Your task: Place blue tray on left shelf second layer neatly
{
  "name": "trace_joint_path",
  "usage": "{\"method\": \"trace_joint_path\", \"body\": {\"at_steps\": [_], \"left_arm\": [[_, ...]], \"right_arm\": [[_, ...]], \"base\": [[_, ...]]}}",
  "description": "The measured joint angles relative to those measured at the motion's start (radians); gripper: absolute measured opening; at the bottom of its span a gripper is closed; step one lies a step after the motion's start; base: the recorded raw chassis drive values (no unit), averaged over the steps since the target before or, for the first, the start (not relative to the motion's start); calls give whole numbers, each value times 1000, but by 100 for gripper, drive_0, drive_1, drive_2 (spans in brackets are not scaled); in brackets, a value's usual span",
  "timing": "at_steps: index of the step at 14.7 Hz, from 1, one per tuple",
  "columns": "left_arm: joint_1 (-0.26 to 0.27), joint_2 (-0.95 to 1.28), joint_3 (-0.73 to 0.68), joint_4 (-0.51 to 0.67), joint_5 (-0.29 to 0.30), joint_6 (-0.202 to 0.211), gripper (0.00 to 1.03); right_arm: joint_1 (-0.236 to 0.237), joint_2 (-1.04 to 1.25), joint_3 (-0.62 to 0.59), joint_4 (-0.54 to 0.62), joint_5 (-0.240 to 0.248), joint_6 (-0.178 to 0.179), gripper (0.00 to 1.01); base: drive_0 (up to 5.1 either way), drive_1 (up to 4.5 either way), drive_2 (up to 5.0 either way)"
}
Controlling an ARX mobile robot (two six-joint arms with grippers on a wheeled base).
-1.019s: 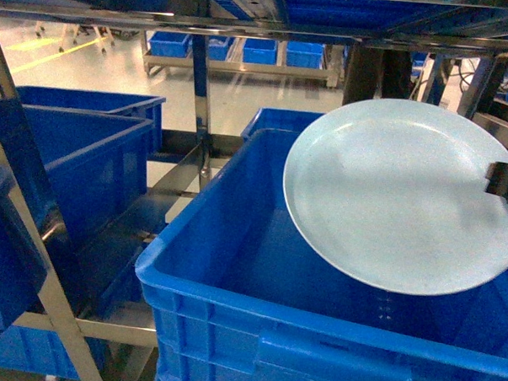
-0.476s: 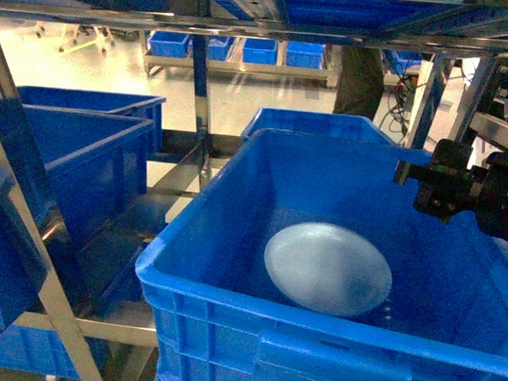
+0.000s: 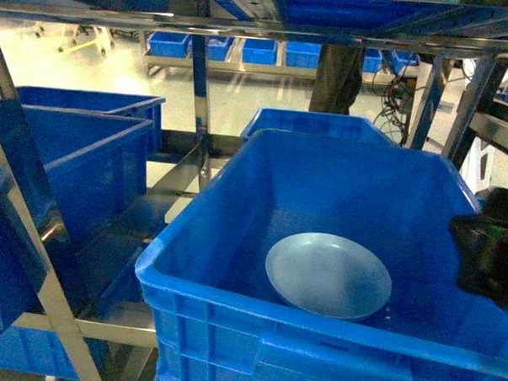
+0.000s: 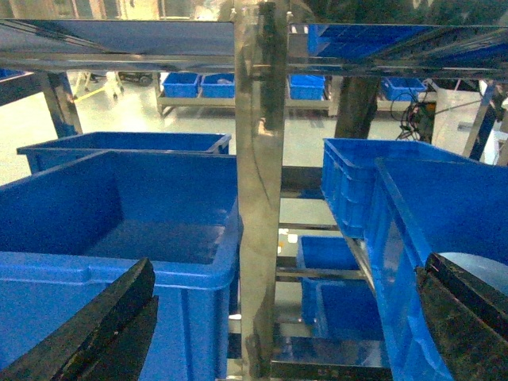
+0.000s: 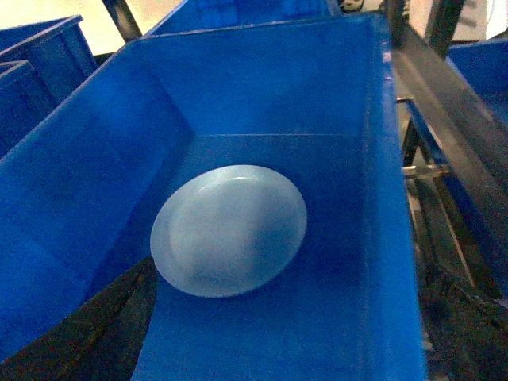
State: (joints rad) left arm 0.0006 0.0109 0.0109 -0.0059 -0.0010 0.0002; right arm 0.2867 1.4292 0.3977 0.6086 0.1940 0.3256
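Note:
The pale blue tray [image 3: 328,276] lies on the floor of a large deep-blue crate [image 3: 198,209] that stands on the steel shelf [image 3: 174,191]. The right wrist view looks down on the tray [image 5: 228,230] in the same crate [image 5: 393,198]. My right gripper [image 3: 487,255] is a dark shape at the crate's right wall, apart from the tray. Its fingers frame the right wrist view, and the gripper [image 5: 286,341] is open and empty. My left gripper [image 4: 278,325] is open too, facing a steel upright post [image 4: 260,198] between two crates.
More blue crates [image 3: 78,162] sit on the rack to the left and behind [image 3: 316,121]. Steel bars [image 3: 244,25] cross overhead. A slanted post [image 3: 32,257] runs down the left. Beyond the rack there are a pale floor, another rack of crates and a standing person [image 3: 335,76].
A second ago the tray was held up in front of the head camera by my right gripper. It now lies in the crate, and the gripper has pulled back lower right.

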Motion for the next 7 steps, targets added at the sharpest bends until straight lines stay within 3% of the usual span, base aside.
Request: {"method": "trace_joint_path", "body": {"at_steps": [1, 3, 4, 5, 6, 7], "left_arm": [[-1, 0, 0, 2, 0, 0, 98], [-1, 0, 0, 2, 1, 0, 98], [-1, 0, 0, 2, 0, 0, 98], [-1, 0, 0, 2, 0, 0, 98], [-1, 0, 0, 2, 0, 0, 98], [-1, 0, 0, 2, 1, 0, 98]], "right_arm": [[0, -119, -90, 5, 26, -15, 98], [14, -134, -121, 1, 86, -85, 98], [29, -137, -133, 89, 144, -170, 98], [48, -154, -142, 172, 216, -290, 98], [47, -158, -146, 205, 245, -404, 97], [5, -139, -212, 410, 138, -383, 84]], "base": [[0, 0, 0], [0, 0, 0], [0, 0, 0], [0, 0, 0], [0, 0, 0], [0, 0, 0]]}}
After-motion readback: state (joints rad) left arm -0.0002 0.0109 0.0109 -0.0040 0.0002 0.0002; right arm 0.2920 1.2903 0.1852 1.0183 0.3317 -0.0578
